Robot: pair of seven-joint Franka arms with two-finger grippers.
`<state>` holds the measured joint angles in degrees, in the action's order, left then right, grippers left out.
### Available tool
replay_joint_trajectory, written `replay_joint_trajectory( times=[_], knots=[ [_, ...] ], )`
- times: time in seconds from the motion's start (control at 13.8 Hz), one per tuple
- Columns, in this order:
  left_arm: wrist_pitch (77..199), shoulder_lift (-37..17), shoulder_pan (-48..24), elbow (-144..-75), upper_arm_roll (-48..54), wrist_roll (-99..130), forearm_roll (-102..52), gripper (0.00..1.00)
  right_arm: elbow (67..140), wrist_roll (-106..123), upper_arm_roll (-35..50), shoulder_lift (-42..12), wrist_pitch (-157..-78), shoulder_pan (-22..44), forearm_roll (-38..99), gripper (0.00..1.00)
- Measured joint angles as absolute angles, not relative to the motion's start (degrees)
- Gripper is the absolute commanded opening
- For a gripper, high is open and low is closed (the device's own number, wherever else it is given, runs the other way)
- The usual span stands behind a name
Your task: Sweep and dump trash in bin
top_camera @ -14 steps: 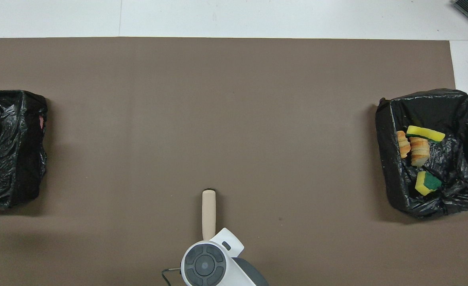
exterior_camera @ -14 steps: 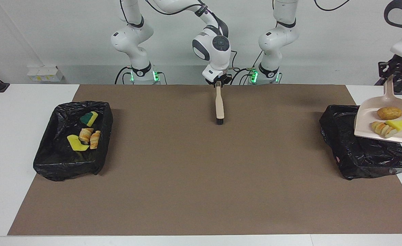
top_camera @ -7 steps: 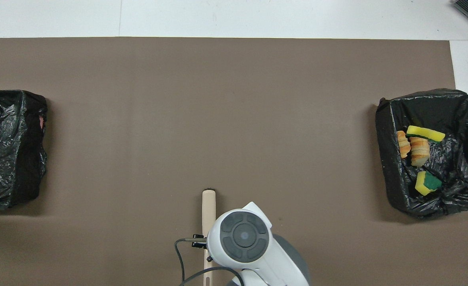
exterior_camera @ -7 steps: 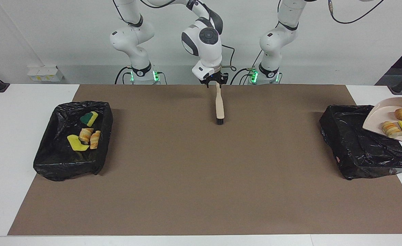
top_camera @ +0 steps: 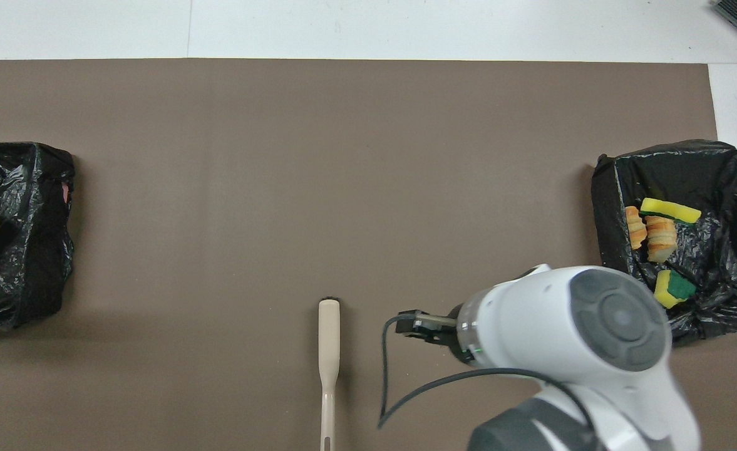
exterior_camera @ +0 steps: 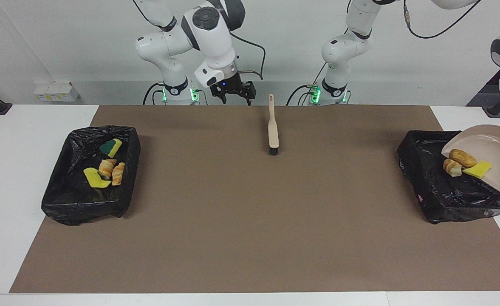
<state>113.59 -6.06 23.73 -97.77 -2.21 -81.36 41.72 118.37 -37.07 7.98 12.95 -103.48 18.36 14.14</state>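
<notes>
**Brush released, dustpan tipping over the bin**

The right tool (exterior_camera: pixel 232 90) has let go of the brush (exterior_camera: pixel 273 129), which now lies flat on the tabletop (exterior_camera: pixel 250 221) near the robots. That tool has lifted away toward its own side, fingers spread and empty. At the left arm's end, the dustpan (exterior_camera: pixel 494 157) has tilted steeply over the black-lined bin (exterior_camera: pixel 445 191). The left tool is out of frame, closed on the pan's handle. The trash (exterior_camera: pixel 462 163), two bread lumps and a yellow sponge scrap, has slid to the pan's lower lip, just above the liner. Sweeping looks finished; the dump seems about to complete. The other bin (exterior_camera: pixel 90 174) already holds scraps.
</notes>
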Motion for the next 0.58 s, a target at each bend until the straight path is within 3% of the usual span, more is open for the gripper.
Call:
replay_joint_trajectory(
  times=[0.29, 0.58],
  knots=[
    [115.9, -6.1, 23.8, -97.8, -2.9, -86.0, 43.2, 0.00, 110.6, -27.6, 7.8, 13.3, -95.8, 9.4, 7.0, 1.00],
    [118.6, -6.3, 23.8, -96.7, -3.0, -86.7, 47.2, 0.00, 97.9, -22.8, 7.8, 7.3, -87.4, 4.1, 2.6, 1.00]
  ],
)
